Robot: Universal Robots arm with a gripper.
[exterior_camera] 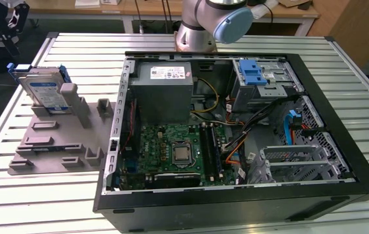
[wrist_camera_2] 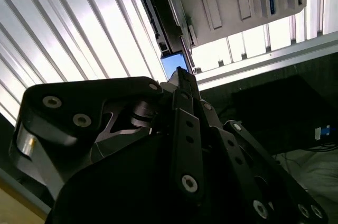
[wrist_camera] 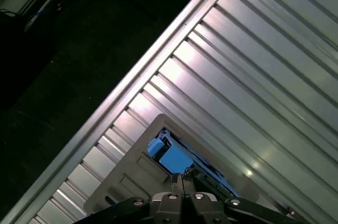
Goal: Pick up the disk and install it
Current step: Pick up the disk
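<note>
Pincer (wrist_camera: 182, 177) hangs with fingers pressed together, empty, near the disk (wrist_camera: 171, 159) that stands on edge in a grey holder (exterior_camera: 54, 141) on the table (exterior_camera: 41, 204).

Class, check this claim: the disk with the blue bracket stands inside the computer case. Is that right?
No. The exterior view shows the disk standing in the grey fixture on the table, outside the computer case.

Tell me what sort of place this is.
Probably a robotics lab workbench: a slatted aluminium table carries an open computer case, a grey fixture holds the disk, with a robot arm behind.
</note>
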